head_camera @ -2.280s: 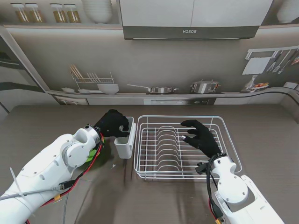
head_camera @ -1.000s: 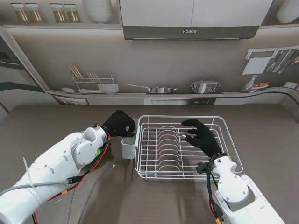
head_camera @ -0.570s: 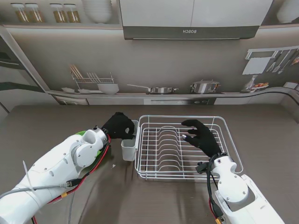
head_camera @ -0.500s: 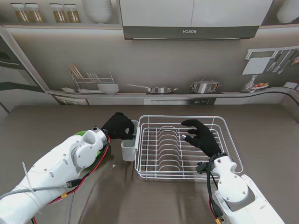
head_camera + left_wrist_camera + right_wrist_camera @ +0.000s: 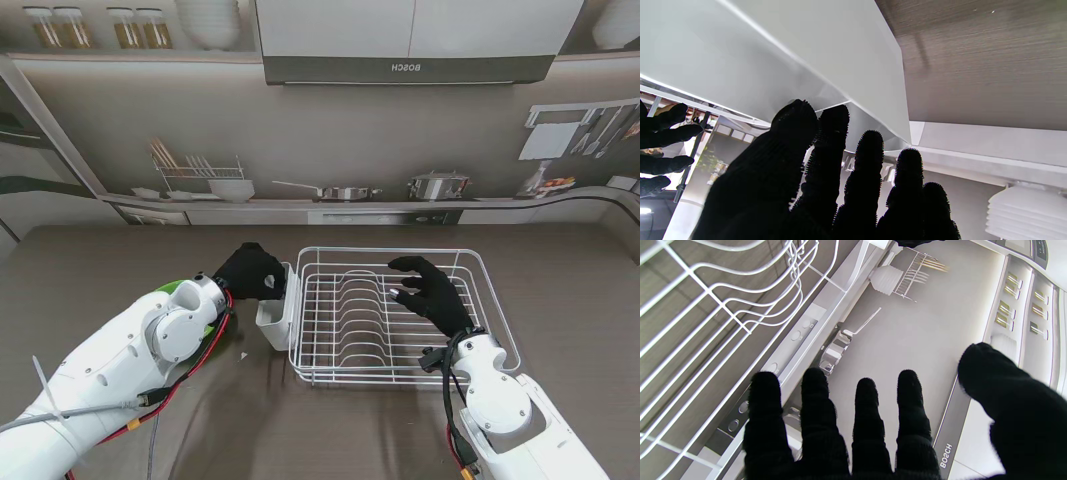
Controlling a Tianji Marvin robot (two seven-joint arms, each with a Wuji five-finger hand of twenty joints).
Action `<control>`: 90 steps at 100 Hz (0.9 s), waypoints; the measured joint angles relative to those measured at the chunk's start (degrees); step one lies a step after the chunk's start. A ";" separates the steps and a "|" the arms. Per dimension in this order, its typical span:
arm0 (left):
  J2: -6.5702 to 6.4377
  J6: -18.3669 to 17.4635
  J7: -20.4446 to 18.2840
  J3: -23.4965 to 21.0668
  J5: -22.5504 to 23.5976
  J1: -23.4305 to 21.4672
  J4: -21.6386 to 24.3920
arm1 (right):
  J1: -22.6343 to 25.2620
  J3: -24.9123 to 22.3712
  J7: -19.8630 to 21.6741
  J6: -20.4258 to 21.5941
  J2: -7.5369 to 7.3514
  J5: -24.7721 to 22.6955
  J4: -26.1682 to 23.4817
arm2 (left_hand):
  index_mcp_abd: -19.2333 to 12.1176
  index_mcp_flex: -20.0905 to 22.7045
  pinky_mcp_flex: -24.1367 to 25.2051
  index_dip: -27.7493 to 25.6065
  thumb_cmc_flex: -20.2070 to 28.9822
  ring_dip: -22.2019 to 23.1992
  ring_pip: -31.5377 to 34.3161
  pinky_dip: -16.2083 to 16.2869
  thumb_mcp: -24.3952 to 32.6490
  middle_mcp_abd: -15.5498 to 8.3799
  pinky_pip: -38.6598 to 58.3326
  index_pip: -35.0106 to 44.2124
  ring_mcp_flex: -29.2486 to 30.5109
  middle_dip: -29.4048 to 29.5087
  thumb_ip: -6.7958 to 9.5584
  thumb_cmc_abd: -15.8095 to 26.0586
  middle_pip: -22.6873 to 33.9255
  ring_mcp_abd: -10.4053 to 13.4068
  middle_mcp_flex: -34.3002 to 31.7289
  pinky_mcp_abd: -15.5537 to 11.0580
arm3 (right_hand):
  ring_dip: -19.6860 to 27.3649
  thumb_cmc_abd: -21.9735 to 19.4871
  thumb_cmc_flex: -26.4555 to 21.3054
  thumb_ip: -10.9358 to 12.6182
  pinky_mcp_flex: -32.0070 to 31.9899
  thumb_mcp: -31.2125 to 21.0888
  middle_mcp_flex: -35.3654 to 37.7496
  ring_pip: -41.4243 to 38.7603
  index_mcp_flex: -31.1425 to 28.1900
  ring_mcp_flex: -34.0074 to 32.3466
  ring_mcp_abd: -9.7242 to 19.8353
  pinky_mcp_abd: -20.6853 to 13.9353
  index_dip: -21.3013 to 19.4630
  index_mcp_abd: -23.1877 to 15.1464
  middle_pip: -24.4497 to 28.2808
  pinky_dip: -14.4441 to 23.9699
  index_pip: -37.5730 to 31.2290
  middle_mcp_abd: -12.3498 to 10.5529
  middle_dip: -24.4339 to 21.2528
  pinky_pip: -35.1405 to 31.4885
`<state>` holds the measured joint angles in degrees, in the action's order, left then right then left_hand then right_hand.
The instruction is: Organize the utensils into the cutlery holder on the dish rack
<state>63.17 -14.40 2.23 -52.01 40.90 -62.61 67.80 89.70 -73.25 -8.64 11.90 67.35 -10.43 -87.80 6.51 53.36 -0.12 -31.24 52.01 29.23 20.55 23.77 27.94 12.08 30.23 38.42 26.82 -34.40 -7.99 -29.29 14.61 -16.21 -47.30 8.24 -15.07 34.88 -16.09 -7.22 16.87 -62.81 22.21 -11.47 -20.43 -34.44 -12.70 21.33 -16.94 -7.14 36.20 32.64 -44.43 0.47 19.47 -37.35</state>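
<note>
The left hand (image 5: 256, 274) in its black glove is open against the white cutlery holder (image 5: 272, 322), with the fingers (image 5: 826, 140) held out straight. The cutlery holder now leans, its top touching the left side of the dish rack (image 5: 400, 312) and its bottom kicked out toward the left arm. A short while ago it stood straighter, and before that it stood a bit apart from the dish rack. The left arm has slid a little nearer to me since then. The right hand (image 5: 428, 290) hovers over the middle of the dish rack with its fingers (image 5: 867, 396) spread wide and nothing in it, and it has not moved. The dish rack is white wire and sits on the brown wood-look desk (image 5: 560, 300) in the same spot as before. No spoons or forks can be seen inside the cutlery holder from here. Something green (image 5: 178, 289) peeks out from behind the left arm, but I cannot tell what it is. Behind the desk is a picture of a kitchen on the wall, with a long shelf (image 5: 300, 203), a bowl (image 5: 231, 189), a pan (image 5: 340, 191), a pot (image 5: 437, 185) and a range hood (image 5: 408, 62) with the word BOSCH on it
</note>
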 measured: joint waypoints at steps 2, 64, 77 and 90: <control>-0.03 0.00 -0.13 -0.03 0.00 -0.02 0.09 | 0.00 -0.01 0.00 0.00 0.00 0.00 0.00 | 0.05 -0.26 0.00 0.08 0.00 0.00 0.00 0.00 0.00 0.05 -0.03 -0.37 0.00 0.03 0.00 0.00 -0.11 0.00 0.00 0.00 | 0.00 0.00 0.00 0.00 0.00 0.00 0.00 0.00 0.00 0.00 0.00 0.00 0.00 0.01 0.00 0.01 0.00 0.00 0.00 0.00; -1.10 -0.72 -3.53 -7.95 5.22 -5.12 7.84 | -0.02 0.00 0.52 -0.05 -0.02 0.31 0.00 | 3.22 -1.94 0.05 0.79 -3.64 0.00 -1.54 0.89 0.96 0.84 -4.16 -17.05 -0.02 3.74 0.04 2.33 -2.33 0.02 0.73 0.00 | -0.45 -0.02 0.00 0.00 0.01 0.00 0.00 0.00 0.00 -0.01 0.00 0.00 0.00 0.02 0.00 0.05 0.00 0.01 0.00 0.06; -1.46 -1.10 -4.43 -12.65 7.87 -8.28 11.43 | -0.02 0.01 0.61 -0.05 -0.02 0.40 0.01 | 4.00 -3.27 0.05 3.28 -6.71 0.00 -1.56 0.98 2.54 1.15 -4.76 -22.06 -0.51 4.34 1.28 4.14 -2.47 0.02 0.90 0.00 | -0.46 -0.05 0.00 0.00 0.01 0.00 0.00 0.00 0.00 0.00 0.00 0.00 0.00 0.02 0.00 0.06 0.00 0.01 0.00 0.26; -1.87 -1.10 -5.08 -16.66 8.68 -10.86 12.87 | -0.02 0.07 0.67 -0.04 -0.04 0.42 0.01 | 5.25 -3.91 0.05 5.07 -7.69 0.00 -1.65 0.99 3.24 1.73 -5.57 -24.21 -0.60 5.34 1.98 4.86 -3.58 0.02 1.44 0.00 | -0.46 -0.06 0.00 0.00 0.01 0.00 0.00 0.00 0.00 -0.01 0.00 0.00 0.00 0.02 -0.01 0.06 0.00 0.01 0.00 0.59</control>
<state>61.30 -15.50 -2.85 -68.67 49.58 -73.47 80.67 89.68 -73.19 -7.97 11.86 67.32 -10.00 -87.79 11.76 49.45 -0.07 -26.17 44.32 29.23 18.90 24.77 31.18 13.81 24.66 14.21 26.22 -29.06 -6.00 -24.44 11.02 -16.20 -45.85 8.24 -15.53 34.83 -16.09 -7.22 16.89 -62.81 22.22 -11.47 -20.43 -34.44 -12.70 21.34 -16.94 -7.12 36.20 32.70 -44.43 0.48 19.47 -36.76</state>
